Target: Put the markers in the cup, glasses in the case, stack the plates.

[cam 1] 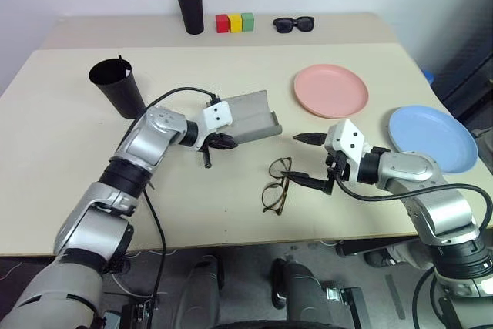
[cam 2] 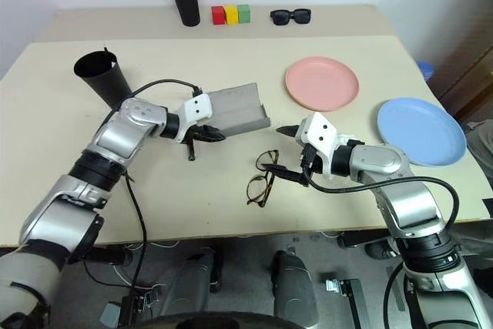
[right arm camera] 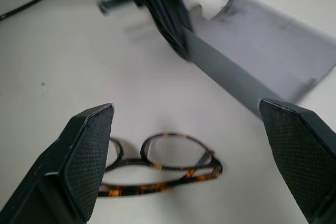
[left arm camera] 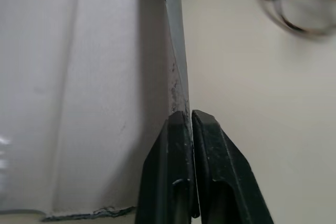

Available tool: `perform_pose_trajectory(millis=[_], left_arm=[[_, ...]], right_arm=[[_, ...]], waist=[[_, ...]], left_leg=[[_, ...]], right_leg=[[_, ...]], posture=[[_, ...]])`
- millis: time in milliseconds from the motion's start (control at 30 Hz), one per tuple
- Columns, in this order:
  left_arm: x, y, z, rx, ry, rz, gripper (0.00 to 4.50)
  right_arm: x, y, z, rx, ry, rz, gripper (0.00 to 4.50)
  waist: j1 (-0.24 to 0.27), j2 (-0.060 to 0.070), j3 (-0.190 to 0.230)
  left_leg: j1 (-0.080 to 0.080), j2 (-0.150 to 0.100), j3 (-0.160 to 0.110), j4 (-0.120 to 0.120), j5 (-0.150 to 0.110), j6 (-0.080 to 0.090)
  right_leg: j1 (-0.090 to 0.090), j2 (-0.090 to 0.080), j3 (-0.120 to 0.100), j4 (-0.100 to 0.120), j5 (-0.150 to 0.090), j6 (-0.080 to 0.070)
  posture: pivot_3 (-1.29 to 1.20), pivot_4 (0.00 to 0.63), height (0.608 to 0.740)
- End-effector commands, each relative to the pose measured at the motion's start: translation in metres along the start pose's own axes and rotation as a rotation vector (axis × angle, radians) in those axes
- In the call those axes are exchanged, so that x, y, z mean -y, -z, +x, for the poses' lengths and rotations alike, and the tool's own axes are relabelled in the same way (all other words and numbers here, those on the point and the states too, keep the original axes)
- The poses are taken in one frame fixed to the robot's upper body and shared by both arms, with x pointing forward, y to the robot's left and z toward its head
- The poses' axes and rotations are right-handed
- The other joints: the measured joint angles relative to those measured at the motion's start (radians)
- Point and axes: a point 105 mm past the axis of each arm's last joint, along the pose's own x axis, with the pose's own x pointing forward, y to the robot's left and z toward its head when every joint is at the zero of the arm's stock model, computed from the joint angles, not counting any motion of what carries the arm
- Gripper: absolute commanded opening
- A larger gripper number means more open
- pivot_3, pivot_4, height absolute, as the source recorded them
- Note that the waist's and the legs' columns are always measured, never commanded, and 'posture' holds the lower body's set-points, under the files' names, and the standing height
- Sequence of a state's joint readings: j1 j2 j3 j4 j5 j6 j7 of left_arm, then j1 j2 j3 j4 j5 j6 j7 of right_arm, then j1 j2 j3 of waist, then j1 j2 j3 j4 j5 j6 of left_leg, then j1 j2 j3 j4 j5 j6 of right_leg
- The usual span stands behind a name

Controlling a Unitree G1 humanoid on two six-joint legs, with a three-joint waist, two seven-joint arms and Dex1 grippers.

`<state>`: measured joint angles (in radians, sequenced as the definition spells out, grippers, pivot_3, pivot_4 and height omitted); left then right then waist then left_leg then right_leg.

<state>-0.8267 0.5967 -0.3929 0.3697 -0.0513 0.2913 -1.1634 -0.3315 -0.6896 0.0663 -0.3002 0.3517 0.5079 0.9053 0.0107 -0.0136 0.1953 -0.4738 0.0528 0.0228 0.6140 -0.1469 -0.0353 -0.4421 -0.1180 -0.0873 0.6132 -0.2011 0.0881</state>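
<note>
Left wrist view shows the left claw clenched on the thin near edge of the grey case, its two black fingers pressed together with the case wall pinched between them. In the left eye view the case lies open near the middle of the beige tabletop, with the left claw at its near-left corner.

The glasses lie folded on the tabletop just in front of the case, between the two arms, apart from both. The right claw stands released, its fingers spread wide, just to the right of the glasses and pointing toward them; in the right wrist view the glasses lie between and beyond the two open fingertips, not touched by either.

The black cup stands upright at the left of the tabletop, with something slim showing above its rim; I cannot tell what. The pink plate lies to the right of the case, and the blue plate lies further right near the edge, the two apart and not stacked.

At the far edge stand a black pen holder with orange-capped markers, three coloured blocks and black sunglasses.
</note>
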Motion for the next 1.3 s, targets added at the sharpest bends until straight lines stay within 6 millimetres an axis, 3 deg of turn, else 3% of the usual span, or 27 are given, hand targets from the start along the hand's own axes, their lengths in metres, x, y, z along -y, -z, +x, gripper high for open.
perform_pose_trajectory(millis=[33, 233, 433, 600, 833, 967, 1300], left_arm=[[0.004, -0.005, -0.024, 0.005, 0.017, 0.087, 0.1], [0.031, 0.006, -0.051, -0.002, 0.075, 0.109, 0.1], [0.054, 0.016, -0.058, -0.018, 0.145, 0.048, 0.1], [0.046, 0.009, -0.054, 0.03, 0.043, 0.07, 2.31], [0.037, -0.009, -0.066, 0.152, -0.055, 0.059, 2.31], [0.056, -0.006, -0.086, 0.177, -0.074, 0.085, 2.31], [0.092, 0.006, -0.102, 0.168, -0.119, -0.013, 2.31]], right_arm=[[0.007, -0.009, -0.002, 0.036, 0.028, 0.061, 4.5], [-0.001, -0.004, -0.012, 0.056, 0.007, 0.263, 4.5], [-0.008, 0.008, -0.024, 0.021, 0.02, 0.405, 4.5], [-0.018, 0.017, -0.027, -0.02, 0.009, 0.503, 4.5], [-0.027, 0.022, -0.017, -0.044, 0.014, 0.656, 4.5], [-0.026, 0.022, -0.005, -0.011, 0.045, 0.777, 4.5], [-0.031, 0.023, 0.012, -0.015, 0.04, 0.936, 4.5]], waist=[[0.002, 0.0, 0.0], [0.005, 0.0, 0.0], [0.004, 0.0, 0.0], [0.004, 0.0, 0.0], [0.002, 0.0, 0.0], [-0.008, 0.001, 0.0], [0.004, 0.002, -0.001]], left_leg=[[0.0, 0.0, 0.0, 0.0, 0.0, 0.0], [-0.001, 0.0, 0.0, 0.0, 0.0, 0.0], [-0.001, 0.0, 0.0, 0.001, -0.001, -0.001], [-0.001, 0.0, 0.0, 0.001, -0.001, -0.001], [-0.001, 0.0, 0.0, 0.001, 0.0, 0.0], [0.0, 0.001, 0.0, 0.0, 0.0, 0.0], [0.0, 0.001, 0.0, 0.0, -0.002, -0.002]], right_leg=[[0.0, 0.0, 0.0, 0.0, 0.0, 0.0], [0.0, 0.0, 0.0, -0.001, 0.0, 0.0], [0.0, 0.0, 0.0, -0.001, 0.0, 0.0], [0.0, 0.0, 0.0, -0.001, 0.0, 0.0], [0.0, 0.0, 0.0, 0.0, 0.0, 0.0], [0.0, 0.0, 0.0, 0.0, 0.0, 0.0], [0.0, 0.0, 0.0, -0.001, 0.0, -0.001]], posture=[[0.0, 0.15, 0.74], [0.0, 0.15, 0.74], [0.0, 0.15, 0.74], [0.0, 0.15, 0.74], [0.0, 0.15, 0.74], [0.0, 0.15, 0.74], [0.0, 0.15, 0.74]])
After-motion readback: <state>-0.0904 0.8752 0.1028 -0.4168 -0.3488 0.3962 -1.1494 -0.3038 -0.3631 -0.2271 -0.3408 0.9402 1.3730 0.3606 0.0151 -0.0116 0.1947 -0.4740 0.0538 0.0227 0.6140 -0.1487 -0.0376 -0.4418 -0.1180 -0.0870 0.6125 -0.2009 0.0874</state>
